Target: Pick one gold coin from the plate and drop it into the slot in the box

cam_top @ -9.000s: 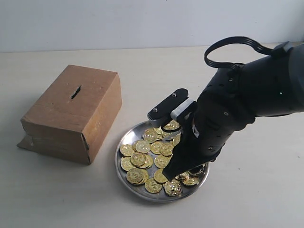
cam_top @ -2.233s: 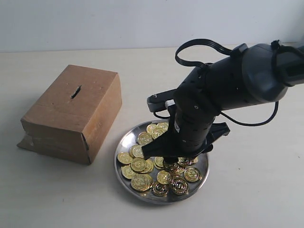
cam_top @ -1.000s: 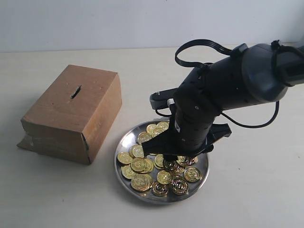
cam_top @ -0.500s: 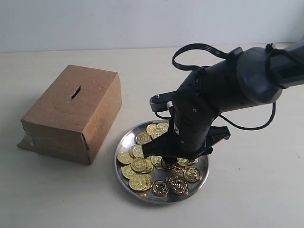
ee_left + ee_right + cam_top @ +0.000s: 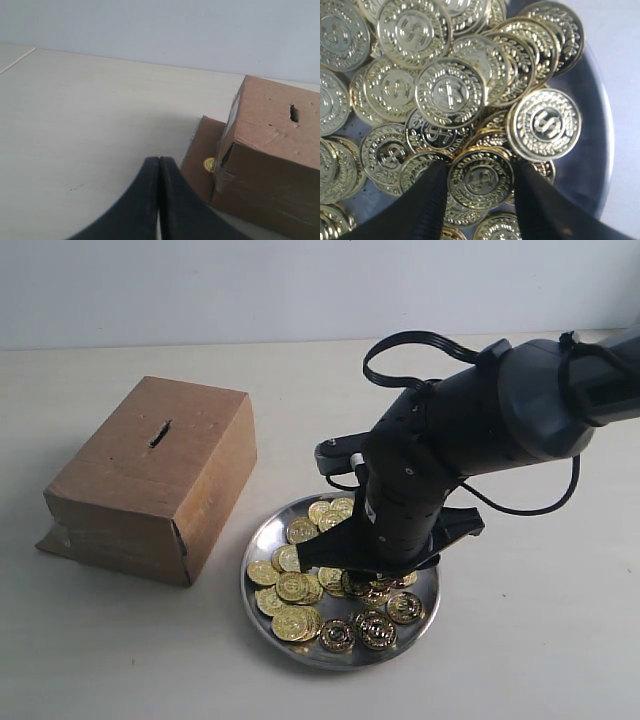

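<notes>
R tool (image 5: pixel 480 171) flanks 1 coin (image 5: pixel 481 180); whether gripped, can't tell.

hand (image 5: pixel 481 169) with black fingers (image 5: pixel 426 200) flanking one gold coin (image 5: pixel 481 180), more coins (image 5: pixel 450 92) heaped around; shiny plate (image 5: pixel 594 150) beneath

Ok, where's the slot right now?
In the exterior view the slot is on the left, cut into the top face of the box, which stands just left of the plate.

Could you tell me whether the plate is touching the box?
Apart. The exterior view shows bare table between the plate and the box.
</notes>
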Controlling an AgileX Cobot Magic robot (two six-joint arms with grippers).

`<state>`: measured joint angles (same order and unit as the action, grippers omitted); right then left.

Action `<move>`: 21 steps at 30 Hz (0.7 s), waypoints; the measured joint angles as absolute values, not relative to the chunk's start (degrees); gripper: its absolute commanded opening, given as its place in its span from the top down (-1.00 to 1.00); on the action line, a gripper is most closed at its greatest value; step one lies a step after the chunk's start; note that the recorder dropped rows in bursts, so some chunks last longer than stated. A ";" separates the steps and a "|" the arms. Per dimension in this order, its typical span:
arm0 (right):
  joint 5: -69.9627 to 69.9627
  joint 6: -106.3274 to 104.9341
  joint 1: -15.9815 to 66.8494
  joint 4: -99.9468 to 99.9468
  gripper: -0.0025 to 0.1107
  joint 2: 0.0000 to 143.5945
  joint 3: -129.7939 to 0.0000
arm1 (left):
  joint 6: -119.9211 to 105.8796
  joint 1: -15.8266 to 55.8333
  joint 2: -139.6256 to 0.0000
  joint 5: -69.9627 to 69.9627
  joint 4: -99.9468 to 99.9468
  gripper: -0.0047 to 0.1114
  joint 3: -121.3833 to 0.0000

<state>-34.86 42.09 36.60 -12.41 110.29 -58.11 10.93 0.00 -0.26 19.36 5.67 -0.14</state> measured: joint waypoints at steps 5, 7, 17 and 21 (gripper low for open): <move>-34.77 42.09 36.60 -12.41 0.49 110.29 -58.11 | 10.93 0.00 -0.26 19.36 5.67 0.92 -0.14; -34.77 42.00 36.60 -12.41 0.51 110.29 -58.11 | 10.93 0.00 -0.26 19.36 5.67 0.92 -0.14; -35.00 32.93 36.60 -9.93 0.51 103.86 -58.11 | 10.93 0.00 -0.26 19.36 5.67 0.92 -0.14; -36.01 19.09 36.60 -4.68 0.51 99.36 -58.11 | 10.93 0.00 -0.26 19.36 5.67 0.92 -0.14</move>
